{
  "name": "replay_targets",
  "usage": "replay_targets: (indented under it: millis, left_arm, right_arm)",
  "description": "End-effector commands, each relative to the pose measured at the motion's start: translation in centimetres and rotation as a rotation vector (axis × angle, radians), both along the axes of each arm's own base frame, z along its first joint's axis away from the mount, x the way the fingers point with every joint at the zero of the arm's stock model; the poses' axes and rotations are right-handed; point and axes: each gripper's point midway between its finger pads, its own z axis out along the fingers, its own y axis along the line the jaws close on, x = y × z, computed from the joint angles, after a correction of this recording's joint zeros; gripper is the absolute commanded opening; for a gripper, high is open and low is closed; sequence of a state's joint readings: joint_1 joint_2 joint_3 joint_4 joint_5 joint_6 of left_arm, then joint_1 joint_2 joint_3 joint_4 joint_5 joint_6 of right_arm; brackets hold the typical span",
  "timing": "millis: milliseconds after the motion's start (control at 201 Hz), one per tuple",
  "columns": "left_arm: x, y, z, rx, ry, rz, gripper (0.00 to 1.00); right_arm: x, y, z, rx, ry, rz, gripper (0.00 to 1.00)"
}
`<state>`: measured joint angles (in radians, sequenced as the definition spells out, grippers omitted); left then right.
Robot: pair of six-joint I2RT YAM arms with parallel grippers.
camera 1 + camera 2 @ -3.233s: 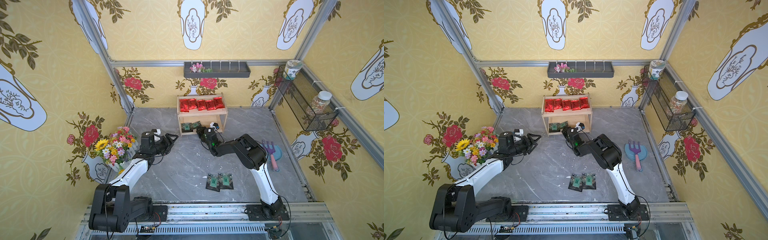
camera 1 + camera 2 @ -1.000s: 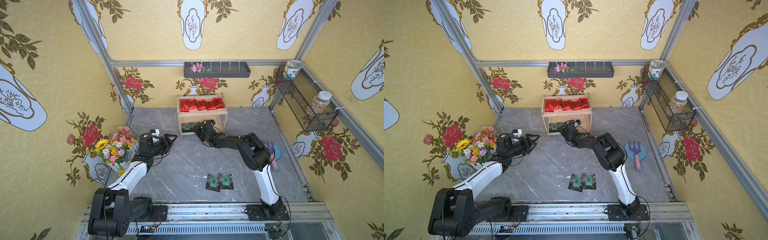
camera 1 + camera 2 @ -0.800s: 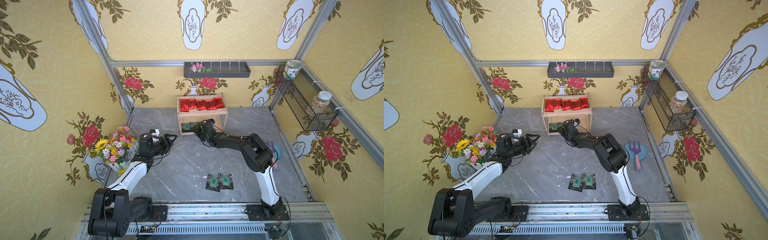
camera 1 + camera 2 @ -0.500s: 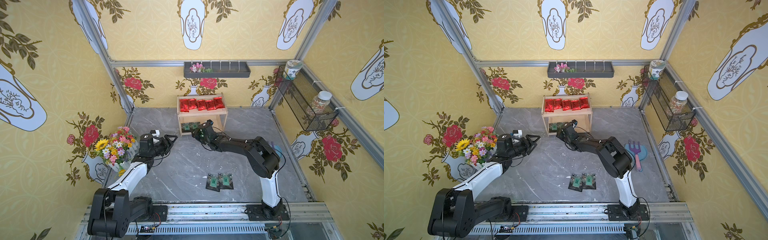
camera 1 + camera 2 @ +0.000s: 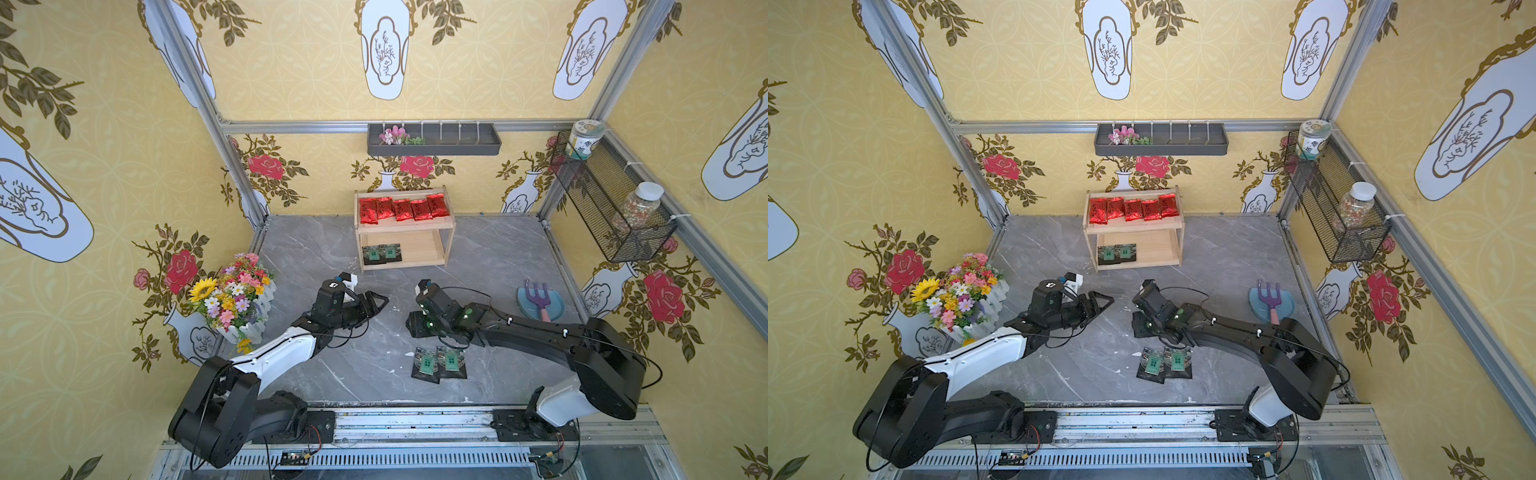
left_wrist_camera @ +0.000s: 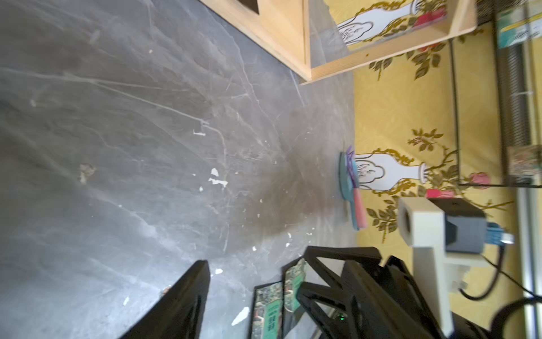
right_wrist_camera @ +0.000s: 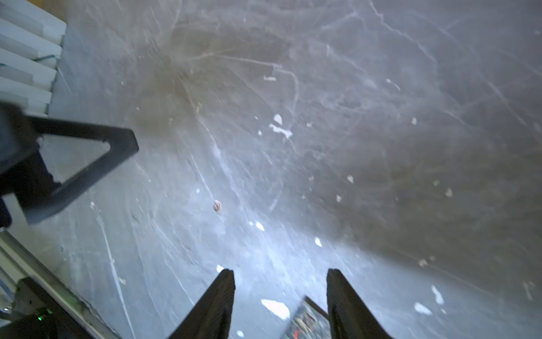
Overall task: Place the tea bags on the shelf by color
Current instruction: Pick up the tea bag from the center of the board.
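Right claw (image 5: 415,326) apart, hovering just beside 2 black tea bags (image 5: 438,362) on worktop (image 5: 353,374), toward shelf (image 5: 405,227); left claw (image 5: 376,301) apart, farther off; 5 red tea bags (image 5: 402,209) in row on top tier; 2 further black tea bags (image 5: 382,253) on lower tier.

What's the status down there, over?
Both jaws open, empty. Red tea bags atop shelf, two black bags below; two more black bags on table. Nothing blocking them.

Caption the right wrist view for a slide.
Open right gripper over the grey tabletop, a tea bag peeking between its fingers.
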<state>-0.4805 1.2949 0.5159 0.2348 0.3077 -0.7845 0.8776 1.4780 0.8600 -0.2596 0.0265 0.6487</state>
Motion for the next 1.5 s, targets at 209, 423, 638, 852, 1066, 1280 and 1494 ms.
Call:
replay_targets:
  millis: [209, 423, 638, 852, 1066, 1280, 1494]
  left_arm:
    - [-2.8, -4.6, -2.4, 0.044, 0.018, -0.249, 0.74]
    - [-4.1, -5.3, -4.0, 0.050, 0.070, -0.310, 0.74]
    - [-4.5, -5.1, -4.6, 0.059, 0.089, -0.316, 0.74]
    - [-4.5, -4.9, -4.7, 0.063, 0.089, -0.312, 0.75]
    - [-4.4, -4.9, -4.8, 0.063, 0.086, -0.307, 0.75]
    - [-4.5, -4.7, -4.8, 0.062, 0.086, -0.301, 0.75]
    - [-4.6, -4.7, -4.9, 0.058, 0.092, -0.299, 0.76]
  right_arm:
    - [-3.6, -2.0, -1.3, -0.059, 0.051, 0.082, 0.52]
    - [-5.7, -1.4, -3.5, -0.017, 0.123, 0.113, 0.49]
    - [-7.2, -1.3, -4.5, -0.034, 0.144, 0.112, 0.48]
    - [-8.1, -1.7, -4.4, -0.069, 0.137, 0.102, 0.48]
    - [-8.8, -2.3, -4.6, -0.085, 0.152, 0.084, 0.48]
    - [-9.2, -2.3, -5.3, -0.093, 0.167, 0.079, 0.48]
    - [-9.2, -2.1, -5.9, -0.086, 0.172, 0.073, 0.47]
